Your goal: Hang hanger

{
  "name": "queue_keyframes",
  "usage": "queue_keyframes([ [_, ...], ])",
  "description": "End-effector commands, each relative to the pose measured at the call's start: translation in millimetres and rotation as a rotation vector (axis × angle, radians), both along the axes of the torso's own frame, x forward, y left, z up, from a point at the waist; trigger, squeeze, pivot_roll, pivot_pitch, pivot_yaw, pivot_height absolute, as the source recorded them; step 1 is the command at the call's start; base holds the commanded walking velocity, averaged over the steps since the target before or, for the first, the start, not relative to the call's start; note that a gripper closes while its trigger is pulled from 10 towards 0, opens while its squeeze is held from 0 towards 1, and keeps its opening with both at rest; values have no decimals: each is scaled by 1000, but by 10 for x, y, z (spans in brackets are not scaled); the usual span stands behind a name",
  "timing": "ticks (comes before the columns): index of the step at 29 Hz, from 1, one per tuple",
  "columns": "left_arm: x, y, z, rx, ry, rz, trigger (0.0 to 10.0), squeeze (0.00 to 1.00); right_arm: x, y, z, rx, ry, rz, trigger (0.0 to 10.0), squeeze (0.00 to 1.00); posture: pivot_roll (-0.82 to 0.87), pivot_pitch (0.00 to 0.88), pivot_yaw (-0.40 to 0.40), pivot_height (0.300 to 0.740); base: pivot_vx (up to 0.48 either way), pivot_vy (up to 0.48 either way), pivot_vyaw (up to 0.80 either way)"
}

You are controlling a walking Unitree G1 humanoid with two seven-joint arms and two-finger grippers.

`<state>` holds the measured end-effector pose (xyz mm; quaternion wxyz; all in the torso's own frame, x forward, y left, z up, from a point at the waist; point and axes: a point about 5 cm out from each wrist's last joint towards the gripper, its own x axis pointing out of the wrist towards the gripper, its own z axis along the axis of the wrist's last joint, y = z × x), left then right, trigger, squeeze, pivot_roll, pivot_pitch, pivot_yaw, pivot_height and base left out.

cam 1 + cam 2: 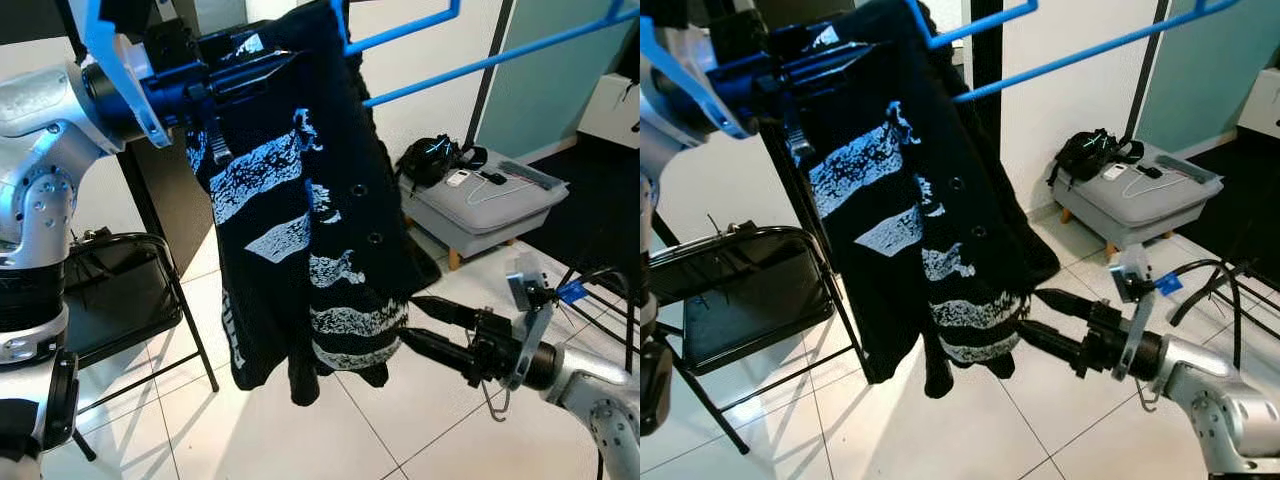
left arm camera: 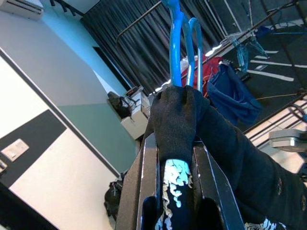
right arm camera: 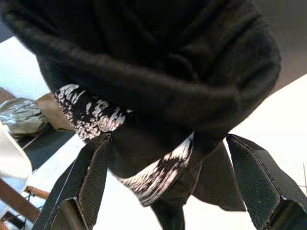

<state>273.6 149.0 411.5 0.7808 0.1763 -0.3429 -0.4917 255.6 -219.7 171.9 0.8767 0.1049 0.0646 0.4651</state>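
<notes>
The left gripper [image 2: 175,158] is clamped on the top of a black cardigan with white patches [image 1: 300,220], held high beside the blue hanger [image 2: 180,48], whose bars stick out just beyond the gripper's fingertips. The garment hangs down from that gripper. The right gripper [image 1: 415,322] reaches low with its fingers apart, their tips at the cardigan's bottom hem. A black folding chair [image 1: 120,290] stands below the left gripper.

head eyes look down; both wrist views sit close on the garment [image 1: 300,200]
</notes>
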Motion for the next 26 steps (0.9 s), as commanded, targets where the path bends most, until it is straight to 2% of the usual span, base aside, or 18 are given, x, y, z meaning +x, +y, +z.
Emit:
queue_keyframes([
  [1, -76, -28, 97, -22, -43, -27, 0, 0, 31, 0, 32, 14, -21, -13, 10000, 0, 9, 0, 57, 740, 0, 0, 0],
  [8, -117, -49, 128, -42, -43, -79, 0, 0, 90, 72, 63, 83, -35, -12, 10000, 0, 17, 0, 56, 740, 0, 0, 0],
  [18, -129, -53, 147, -46, -45, -90, 0, 0, 131, 143, 105, 126, -50, 12, 10000, 0, 19, 0, 56, 740, 0, 0, 0],
  [26, -143, -15, 194, -71, -55, -84, 0, 0, 42, 211, 83, 194, 21, 139, 10000, 0, 19, 0, 46, 740, 0, 0, 0],
])
